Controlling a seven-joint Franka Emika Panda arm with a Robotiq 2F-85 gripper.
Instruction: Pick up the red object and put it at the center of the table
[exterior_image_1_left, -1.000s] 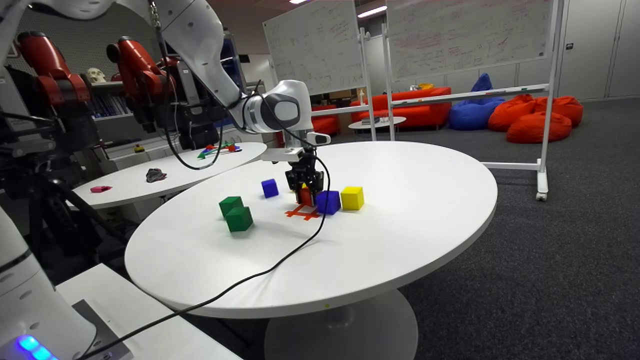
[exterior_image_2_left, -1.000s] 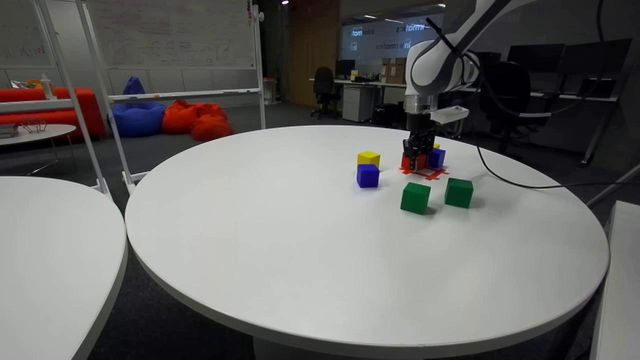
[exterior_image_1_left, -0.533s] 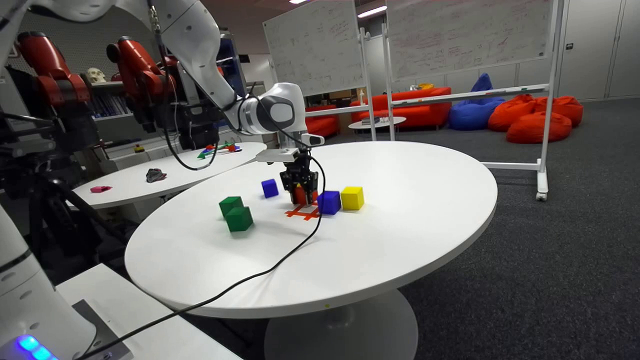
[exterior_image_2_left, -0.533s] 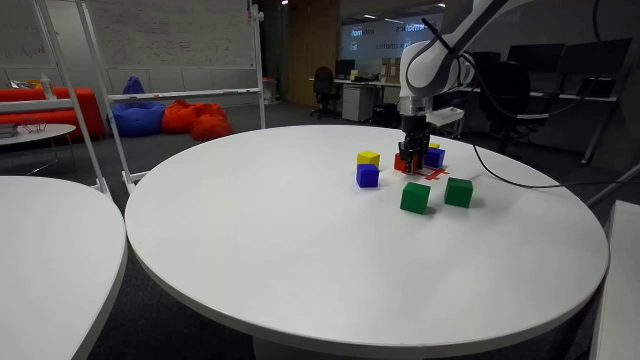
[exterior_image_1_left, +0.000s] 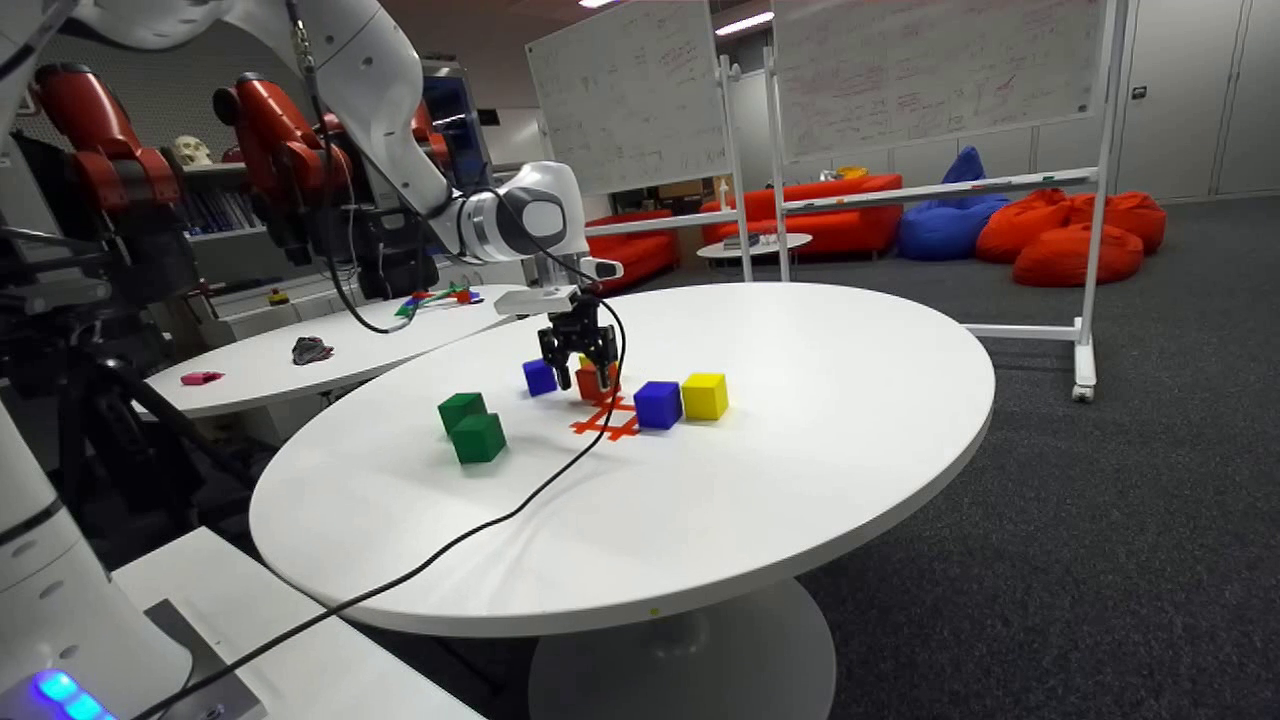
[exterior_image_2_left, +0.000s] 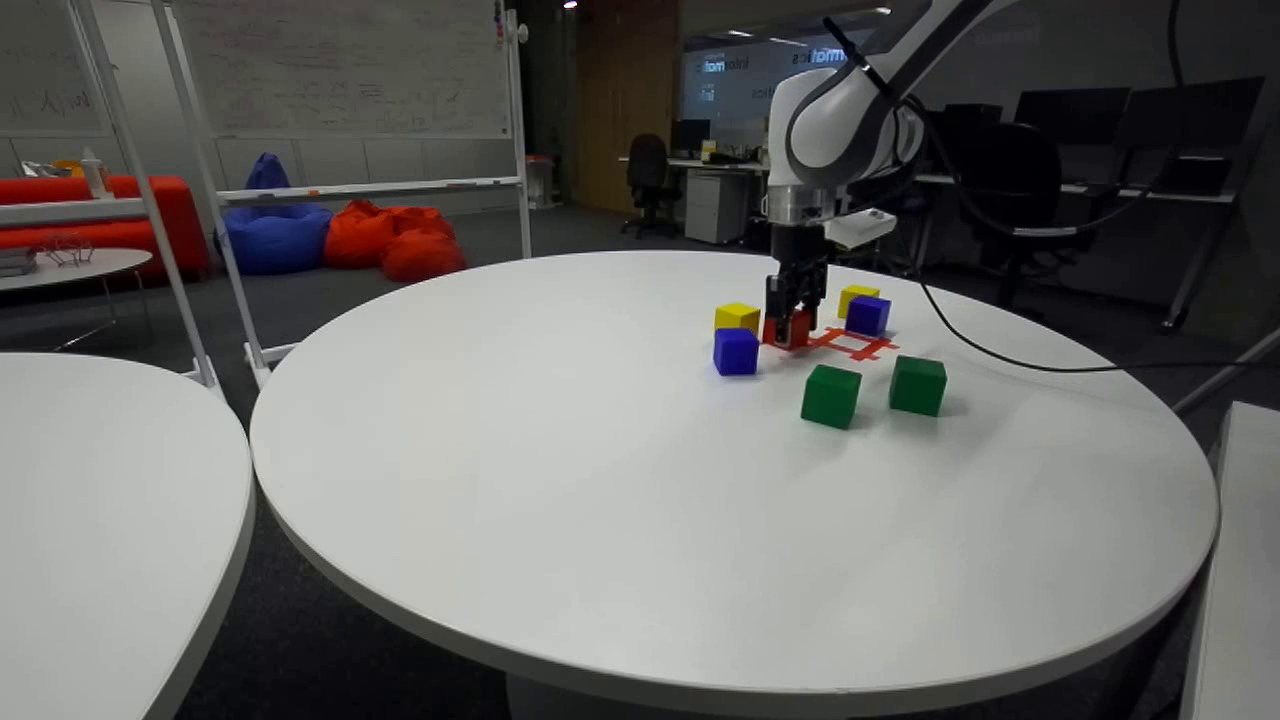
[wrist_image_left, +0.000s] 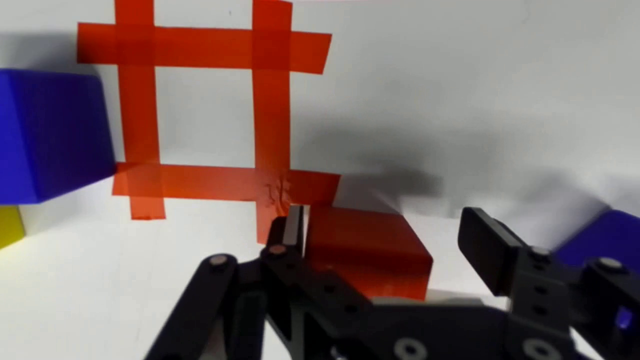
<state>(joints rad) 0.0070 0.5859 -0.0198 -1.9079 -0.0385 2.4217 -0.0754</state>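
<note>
1. Landmark: a red tape grid (wrist_image_left: 272, 120) is lying on the round white table (exterior_image_2_left: 560, 480).
2. Task part: the red block (wrist_image_left: 367, 245) is resting on the table at one corner of the grid. The views are not showing whether it is touching the tape.
3. Tool: the gripper (wrist_image_left: 383, 216) is standing over that corner of the grid, jaws spread wide, with the red block sitting between them.
4. Clearance: the finger nearer the grid is standing close beside the red block, contact unclear; the finger farther from the grid is standing apart from it.
5. A blue block (exterior_image_1_left: 657, 405) is standing just beside the grid; a yellow block (exterior_image_1_left: 705, 396) is standing farther out on that side.
6. A second blue block (exterior_image_2_left: 736, 352) and a second yellow block (exterior_image_2_left: 737, 317) are standing past the grid's red-block corner.
7. In an exterior view, a green block (exterior_image_2_left: 830, 396) and another green block (exterior_image_2_left: 917, 385) are standing in front of the grid.
</note>
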